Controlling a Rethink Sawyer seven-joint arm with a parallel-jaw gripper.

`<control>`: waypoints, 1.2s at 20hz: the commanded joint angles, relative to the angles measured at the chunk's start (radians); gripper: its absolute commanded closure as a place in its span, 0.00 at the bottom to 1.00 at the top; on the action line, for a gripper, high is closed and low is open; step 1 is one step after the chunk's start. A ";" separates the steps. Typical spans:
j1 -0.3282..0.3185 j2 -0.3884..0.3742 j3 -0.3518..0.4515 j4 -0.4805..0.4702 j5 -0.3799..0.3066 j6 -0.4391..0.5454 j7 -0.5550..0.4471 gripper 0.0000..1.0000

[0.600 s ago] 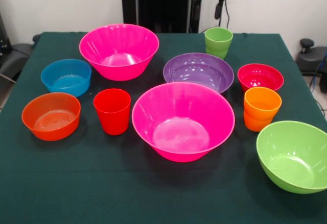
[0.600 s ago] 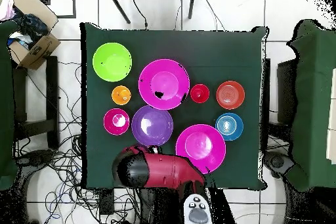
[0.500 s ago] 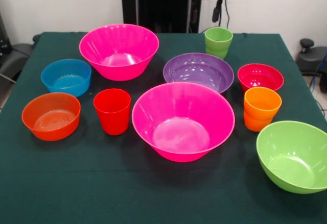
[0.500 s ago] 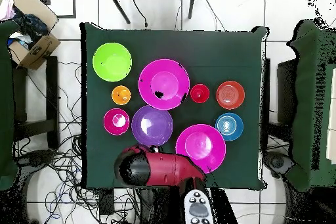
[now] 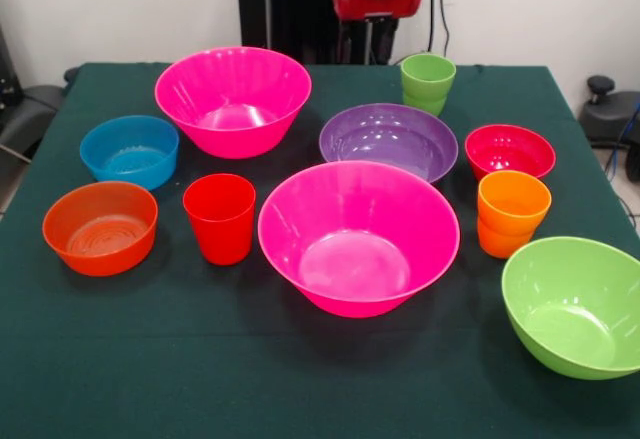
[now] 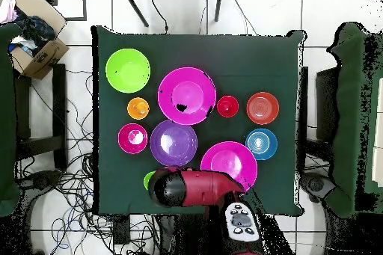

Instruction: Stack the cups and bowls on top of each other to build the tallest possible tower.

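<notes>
All cups and bowls stand apart and upright on the green tablecloth; none is nested. Two hot-pink bowls show, one at the back left (image 5: 232,99) and one in the middle (image 5: 358,237). The purple bowl (image 5: 388,139), blue bowl (image 5: 129,149), orange-red bowl (image 5: 100,226), crimson bowl (image 5: 509,149) and lime green bowl (image 5: 575,304) stand around them. The red cup (image 5: 220,217), orange cup (image 5: 512,212) and green cup (image 5: 428,82) stand singly. My gripper (image 5: 368,39) hangs under the arm's red end at the table's far edge, holding nothing that shows.
In the overhead view the red arm (image 6: 198,188) lies over the table's bottom edge and hides part of the green cup (image 6: 149,179). A cardboard box (image 6: 37,31) stands off the table at the upper left. Chairs and cables surround the table.
The arm's end has swung left in the front view, from above the green cup toward the table's middle. In the overhead view it moved right and uncovered part of the green cup.
</notes>
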 commanded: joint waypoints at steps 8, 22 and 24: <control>-0.007 0.124 0.076 -0.177 -0.115 -0.062 0.046 0.00; -0.051 0.163 0.110 -0.193 -0.150 -0.108 0.030 0.00; -0.068 0.180 0.126 -0.201 -0.160 -0.122 0.021 0.00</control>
